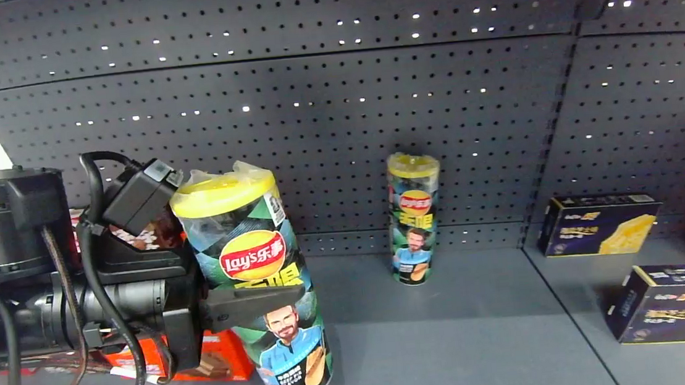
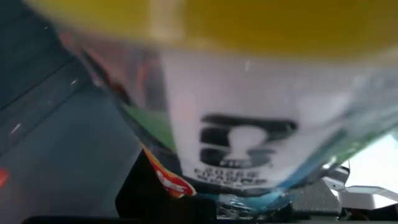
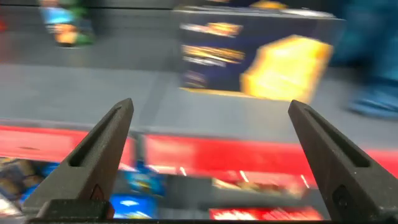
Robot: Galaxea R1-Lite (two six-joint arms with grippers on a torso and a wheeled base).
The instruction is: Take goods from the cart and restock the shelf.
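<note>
Tall chip can (image 1: 248, 250) with yellow lid is held by left gripper (image 1: 283, 297), fingers (image 1: 247, 304) closed around its middle. Can is tilted, top leaning toward robot's left, base low at front of shelf (image 1: 454, 338), possibly touching. Matching can (image 1: 415, 217) is stood upright by perforated back panel (image 1: 323, 113), well apart. Orange box (image 1: 223, 358) is seen behind held can. Right gripper (image 3: 208, 112) is seen with fingers spread wide, nothing between; dark box (image 3: 261, 56) is seen blurred beyond.
</note>
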